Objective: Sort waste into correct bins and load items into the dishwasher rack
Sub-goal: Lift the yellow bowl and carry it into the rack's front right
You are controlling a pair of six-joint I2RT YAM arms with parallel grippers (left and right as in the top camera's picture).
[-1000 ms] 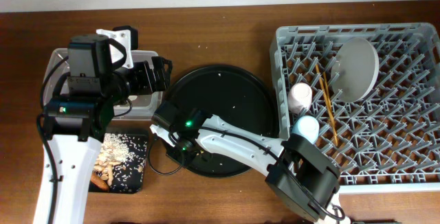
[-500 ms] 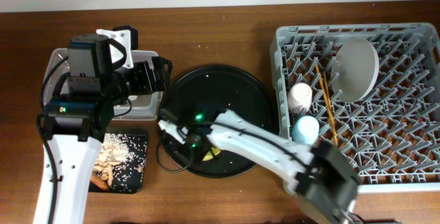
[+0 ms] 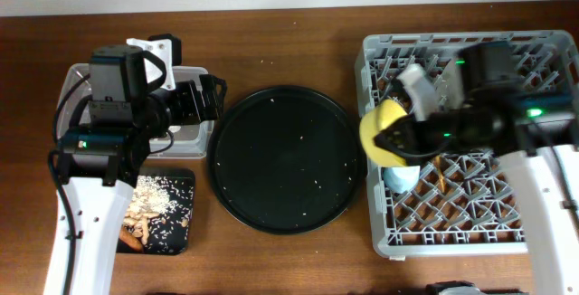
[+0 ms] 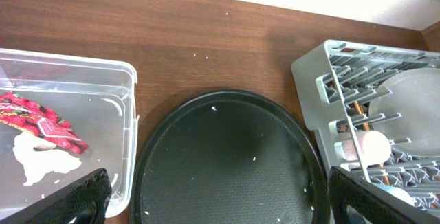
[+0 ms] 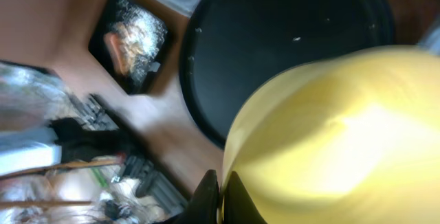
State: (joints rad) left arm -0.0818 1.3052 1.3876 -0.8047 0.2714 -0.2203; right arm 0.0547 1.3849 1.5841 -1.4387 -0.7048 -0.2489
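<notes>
Your right claw (image 3: 405, 135) pinches the yellow bowl (image 3: 378, 134) over the rack (image 3: 507, 232); that thin rim grip may slip. Left claw (image 3: 210, 98) gapes, empty.

**Tally of the Table: Two Bins, Two Cups, One of Most Else**

Dishwasher rack (image 3: 452, 227): one, at the right. Cups: two, a pink cup (image 4: 368, 145) and a blue cup (image 3: 399, 176), both in the rack. Plates: one grey-green plate (image 4: 416, 107). Bowls: one yellow bowl (image 3: 382, 132), at the rack's left edge. Chopsticks (image 4: 361, 115) show among the pegs, too hidden to count.

Bins: two at the left, a clear tub (image 4: 103, 73) far and a black rectangular tray (image 3: 188, 227) near. Round black tray (image 3: 285, 159): one, in the middle.

The tub holds one red wrapper (image 4: 42, 117) and one white tissue (image 4: 34, 161). The rectangular tray holds one carrot-like piece (image 3: 134, 236) and food scraps (image 3: 149, 206) past counting.
</notes>
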